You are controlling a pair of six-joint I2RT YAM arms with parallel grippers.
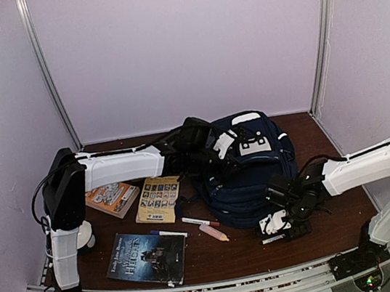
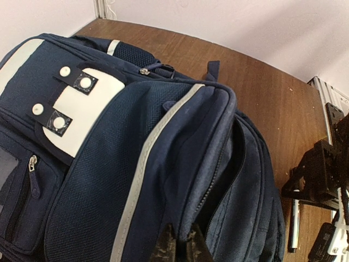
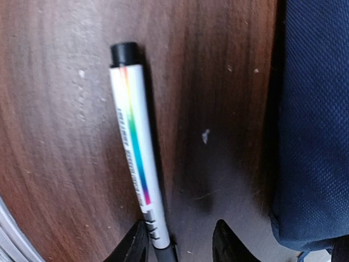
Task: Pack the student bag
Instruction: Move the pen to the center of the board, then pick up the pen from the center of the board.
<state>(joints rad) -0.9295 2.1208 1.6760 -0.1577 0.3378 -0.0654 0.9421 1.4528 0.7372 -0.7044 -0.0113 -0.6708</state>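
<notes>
**A:** While the dark book [image 1: 147,258] and the yellow book [image 1: 159,199] lie flat at the left of the table [image 1: 219,260], what is the left gripper [image 2: 180,246] doing?

**B:** It is clenched on a fold of fabric at the zip edge of the student bag [image 1: 254,174], which sits mid-table, toward the right. Just beside that pinch the main compartment [image 2: 235,158] gapes as a dark slit.

**A:** And the right gripper [image 3: 181,244]?

**B:** It is low over the wood at the bag's near-right side, jaws apart, straddling the tail of a white marker [image 3: 133,147] with a rainbow stripe. Nothing is grasped yet. The barrel lies close to one finger and well off the other.

**A:** How would you do the pickup well?

**B:** I'd centre the jaws on the barrel before closing, so the pen isn't shoved or rolled. I'd also grip nearer its middle and lift straight up, clear of the bag wall just beside it. The left arm should hold its fold high so the slit is wide enough.

**A:** Which way does the bag point?

**B:** I judge it lies on its back, front pockets up. The open main zip marks its top, seemingly toward the near edge. That would put the long axis roughly front to back, with the zipped side facing the near edge.
</notes>
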